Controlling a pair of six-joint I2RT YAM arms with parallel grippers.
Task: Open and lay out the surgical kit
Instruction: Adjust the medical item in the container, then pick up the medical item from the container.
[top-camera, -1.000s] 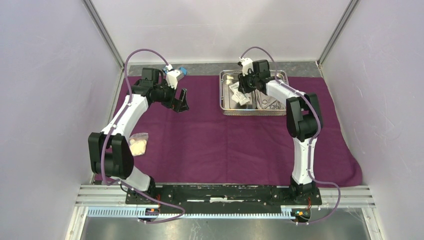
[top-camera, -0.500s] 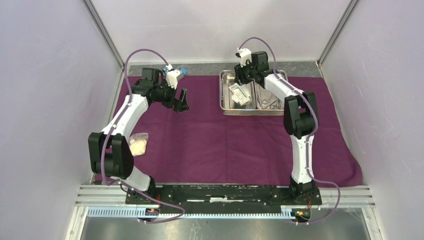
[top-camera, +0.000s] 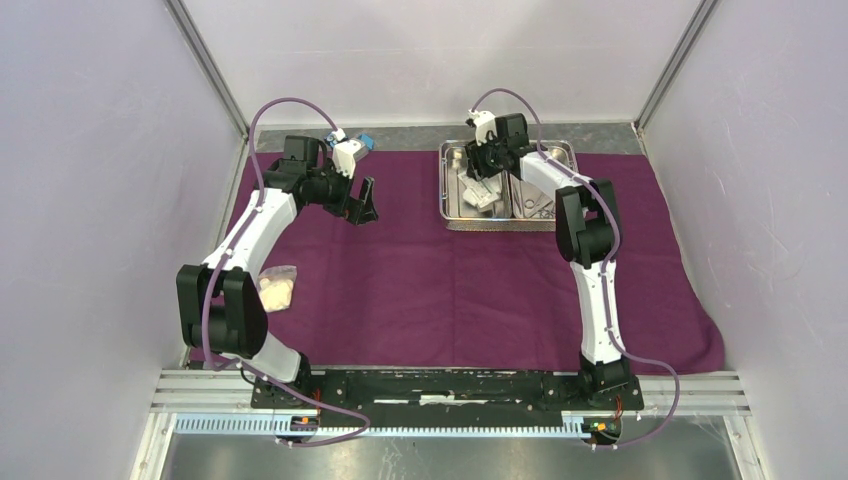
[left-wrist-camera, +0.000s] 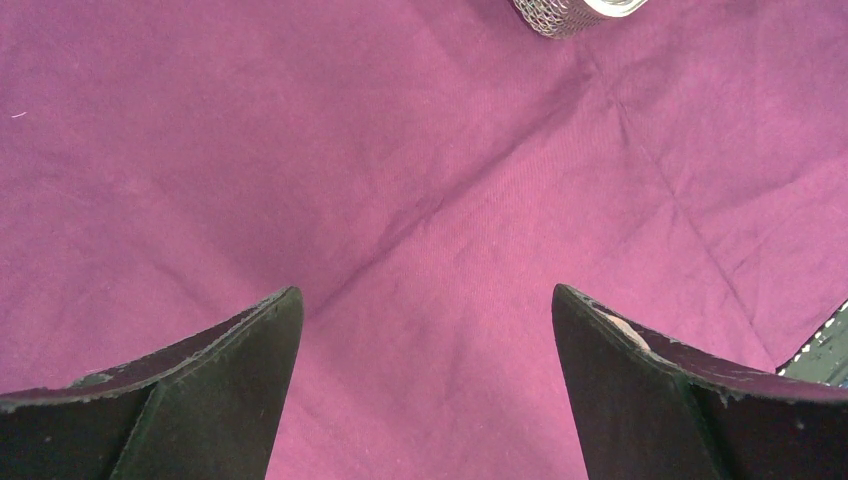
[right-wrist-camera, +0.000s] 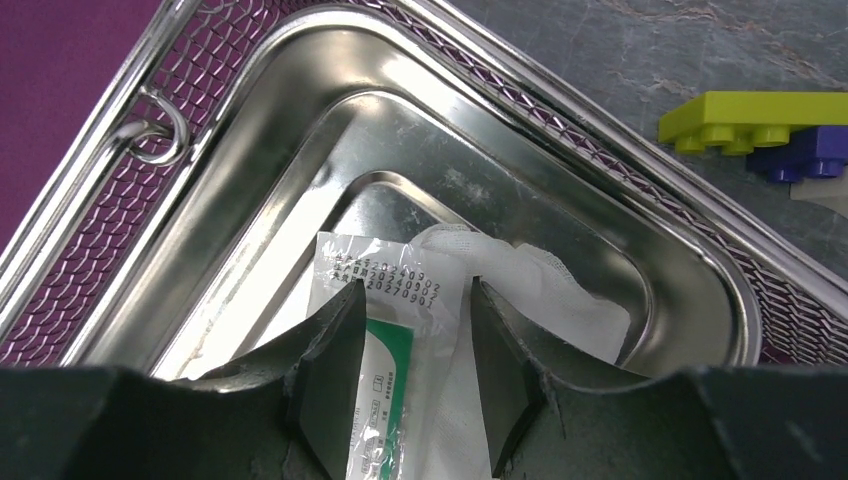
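Bare cloth wrap (top-camera: 440, 290) stretches wide between the arms, the left fingers (left-wrist-camera: 230, 360) spread above it. The right fingers (right-wrist-camera: 330, 350) sit inside the steel tray (right-wrist-camera: 250, 190), hemmed by its walls, flat packet (right-wrist-camera: 385, 285) and gauze (right-wrist-camera: 550, 280) lying between them.

One purple cloth (top-camera: 450, 280), one steel tray (right-wrist-camera: 250, 180), one printed white packet (right-wrist-camera: 385, 330), one lime-and-purple block piece (right-wrist-camera: 760, 118).

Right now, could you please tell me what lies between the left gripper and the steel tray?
Only bare dark-purple cloth wrap separates the left gripper from the steel tray; the top external view shows it.
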